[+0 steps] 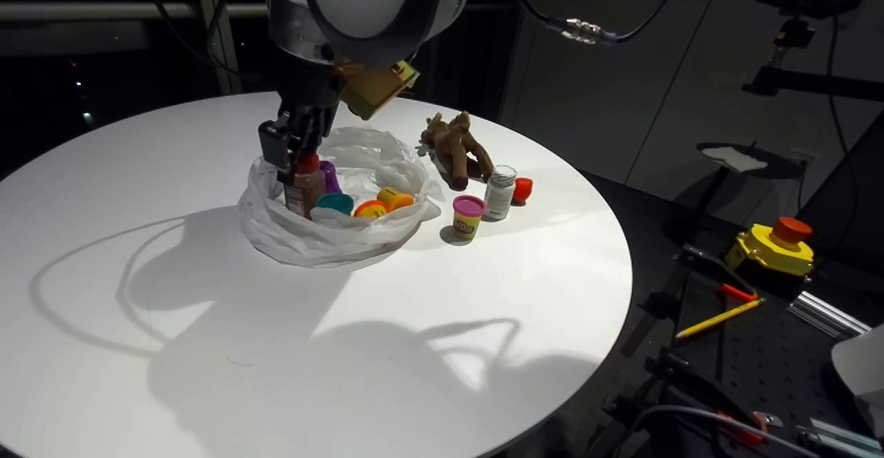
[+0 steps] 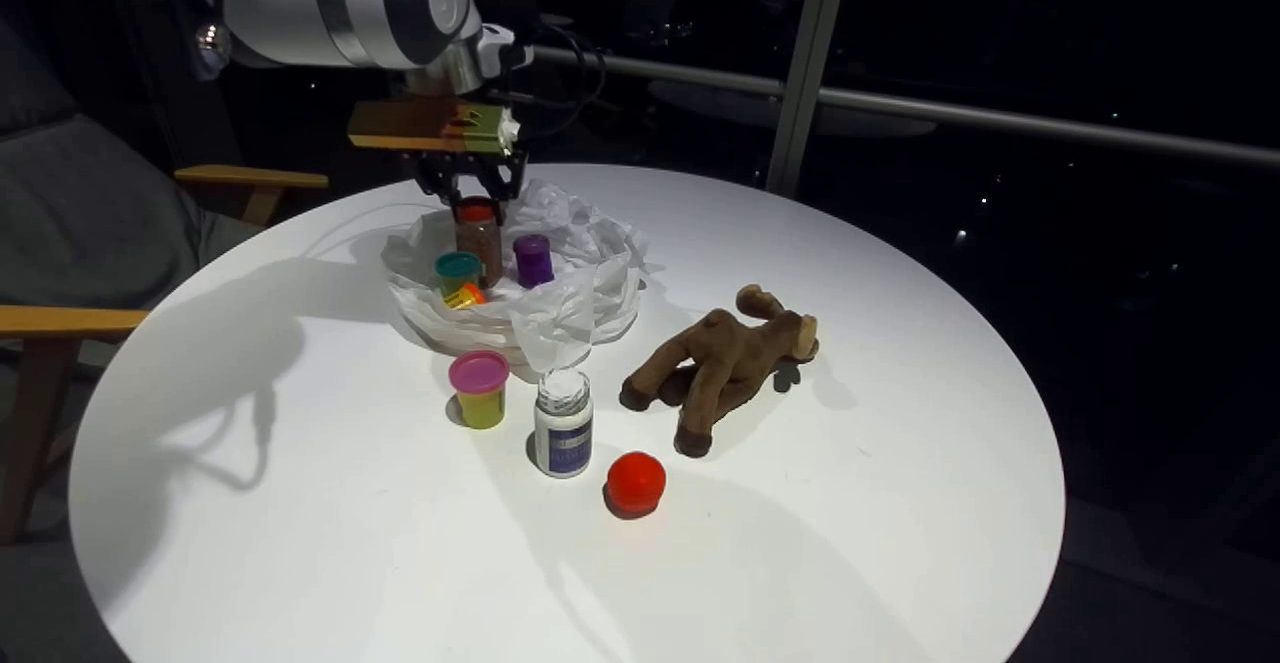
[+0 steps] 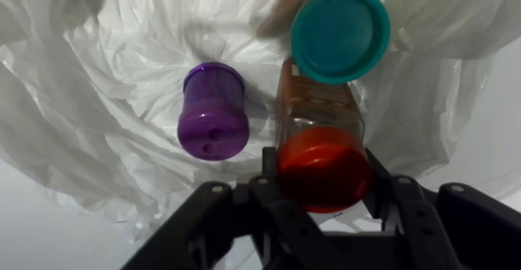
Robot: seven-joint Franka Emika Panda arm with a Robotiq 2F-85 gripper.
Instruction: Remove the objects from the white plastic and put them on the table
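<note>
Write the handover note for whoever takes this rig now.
Tool: fingers on either side of the lid of the red-lidded bottle; cannot tell whether they grip it.
Inside the white plastic: that bottle, a purple container, a teal-lidded tub, at least one yellow-and-orange tub.
Done: on the table, outside the plastic, are a pink-lidded tub, white jar, red object and brown plush toy, presumably removed.
Left: take out the bottle, then everything else inside.

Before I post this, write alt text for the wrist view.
Black fingers flank the red lid of a jar inside a crumpled white plastic bag; whether they grip the lid is unclear. A round teal lid partly hides the jar's lower end, with a purple container to the left in the picture.
</note>
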